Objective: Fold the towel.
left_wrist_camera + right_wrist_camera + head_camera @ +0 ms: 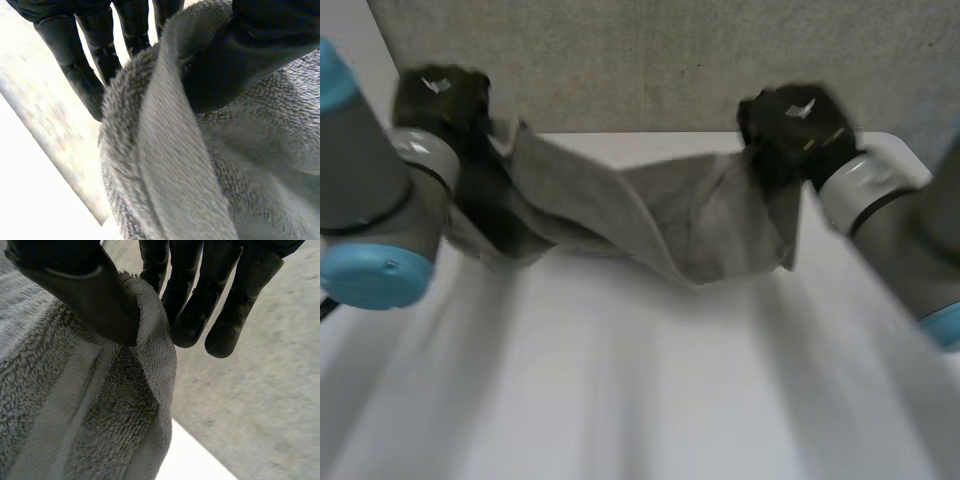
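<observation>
while the grey towel [650,220] hangs stretched between the two raised hands, its middle sags low toward the white table [640,400], and i cannot tell whether the lowest fold touches the top. it sits near the table's far edge, in front of a grey speckled wall [650,60]. the left hand [445,100] grasps one upper corner and the right hand [795,125] grasps the other, well apart. in the left wrist view the thumb [240,65] presses onto the towel's hemmed edge, with the fingers [75,70] reaching down just behind the cloth, so the corner is pinched. in the right wrist view the thumb [85,295] clamps a rolled bit of the edge against the nearest of the fingers [195,310], the others hanging straight beside it.
</observation>
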Available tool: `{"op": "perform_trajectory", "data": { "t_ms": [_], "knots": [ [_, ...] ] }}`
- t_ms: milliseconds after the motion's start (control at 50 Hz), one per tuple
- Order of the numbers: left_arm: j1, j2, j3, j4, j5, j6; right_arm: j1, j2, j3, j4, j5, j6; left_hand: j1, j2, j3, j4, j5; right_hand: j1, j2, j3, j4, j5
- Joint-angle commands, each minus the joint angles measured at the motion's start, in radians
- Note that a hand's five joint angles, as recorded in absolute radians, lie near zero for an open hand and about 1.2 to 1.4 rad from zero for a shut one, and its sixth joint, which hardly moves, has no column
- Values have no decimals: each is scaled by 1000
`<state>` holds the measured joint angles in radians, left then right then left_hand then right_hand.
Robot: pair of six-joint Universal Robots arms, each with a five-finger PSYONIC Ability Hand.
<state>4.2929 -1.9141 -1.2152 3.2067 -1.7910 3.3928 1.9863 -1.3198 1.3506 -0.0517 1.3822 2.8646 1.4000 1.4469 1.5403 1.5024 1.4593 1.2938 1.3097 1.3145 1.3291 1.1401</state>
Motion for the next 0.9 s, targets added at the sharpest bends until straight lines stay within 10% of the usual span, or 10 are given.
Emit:
{"op": "perform_trajectory", "data": {
  "t_ms": [20, 340, 480, 900],
  "knots": [
    [4, 133, -3, -31, 15, -107, -161, -70, -131, 265, -69, 7, -4, -51, -144, -106, -238, 102, 87, 82, 67, 82],
    [-10, -130, 0, -91, 114, -110, -250, 291, -249, 461, -141, -53, -4, -51, -144, -106, -238, 80, 64, 59, 45, 59],
    [-18, -282, 20, -93, 125, -107, -228, 444, -288, 435, -54, -93, -4, -51, -144, -106, -238, -916, -932, -937, -952, -937],
    [5, -275, 39, -84, 125, -115, -34, 139, 16, 335, 12, -295, -4, -51, -144, -106, -238, -892, -908, -912, -927, -913]
  ]
}}
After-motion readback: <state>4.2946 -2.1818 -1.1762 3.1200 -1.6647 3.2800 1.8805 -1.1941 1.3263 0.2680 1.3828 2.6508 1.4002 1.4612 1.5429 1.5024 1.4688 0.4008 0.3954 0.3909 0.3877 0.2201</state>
